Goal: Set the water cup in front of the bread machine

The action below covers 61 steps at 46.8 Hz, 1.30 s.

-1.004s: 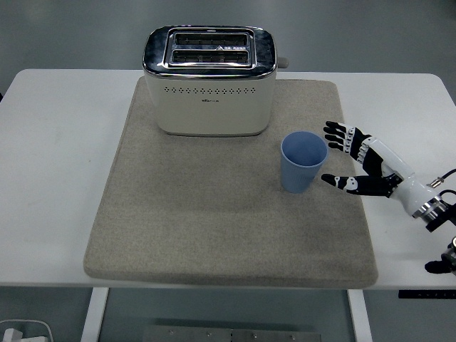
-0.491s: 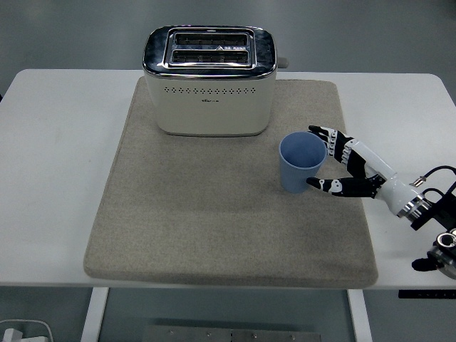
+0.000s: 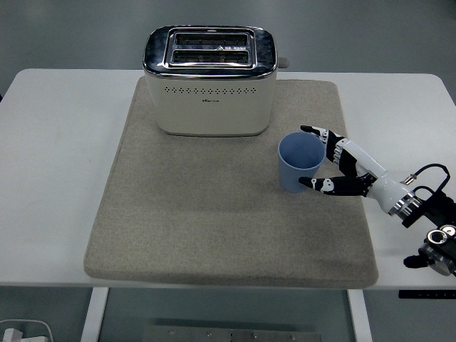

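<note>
A light blue water cup (image 3: pixel 296 162) stands upright on the grey mat (image 3: pixel 214 228), just right of and slightly in front of the white and chrome bread machine (image 3: pixel 209 85). My right hand (image 3: pixel 313 158) reaches in from the right edge and cups the right side of the cup. Its fingers (image 3: pixel 322 134) lie along the far side of the rim, and the thumb (image 3: pixel 317 184) sits low at the near side. The fingers stay fairly straight and are not clamped on the cup. The left arm is out of view.
The mat covers the middle of the white table (image 3: pixel 57 142). The bread machine stands at the mat's far edge with a small lever knob (image 3: pixel 283 63) on its right side. Cables run along my right wrist (image 3: pixel 420 203) near the table's right edge.
My right hand has moved left and come around the cup's right side. The cup has shifted slightly to the left.
</note>
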Motion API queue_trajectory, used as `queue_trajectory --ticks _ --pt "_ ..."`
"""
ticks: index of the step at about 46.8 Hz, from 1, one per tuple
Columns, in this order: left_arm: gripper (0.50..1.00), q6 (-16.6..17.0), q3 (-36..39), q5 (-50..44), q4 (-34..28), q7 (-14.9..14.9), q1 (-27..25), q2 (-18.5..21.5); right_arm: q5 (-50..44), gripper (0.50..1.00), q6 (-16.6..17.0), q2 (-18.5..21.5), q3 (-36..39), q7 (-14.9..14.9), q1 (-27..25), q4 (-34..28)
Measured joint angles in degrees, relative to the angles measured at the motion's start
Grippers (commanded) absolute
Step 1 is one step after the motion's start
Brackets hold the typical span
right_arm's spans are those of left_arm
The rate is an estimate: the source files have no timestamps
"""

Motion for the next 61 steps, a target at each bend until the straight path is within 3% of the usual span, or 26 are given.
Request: queue_trajectory --ticks 40,45,51,57,61 --pt "1.000 0.00 0.00 0.00 0.00 0.01 -0.01 0.00 0.50 0.919 -0.07 3.44 -0.01 -0.35 1.24 -1.77" --pt "1.000 0.00 0.00 0.00 0.00 0.00 0.00 0.00 0.46 0.897 -0.03 3.81 -0.01 -1.11 1.25 -2.08" --pt "1.000 0.00 -0.01 0.00 0.00 -0.01 0.00 0.00 0.55 0.809 0.00 3.91 0.00 -1.14 1.24 -2.10" --pt "1.000 0.00 -0.01 0.00 0.00 -0.01 0.00 0.00 0.84 0.758 0.00 4.16 0.01 -0.99 1.77 -2.11" --pt "1.000 0.00 -0.01 0.00 0.00 0.00 0.00 0.00 0.99 0.654 0.00 4.18 0.07 -0.92 1.90 -2.11"
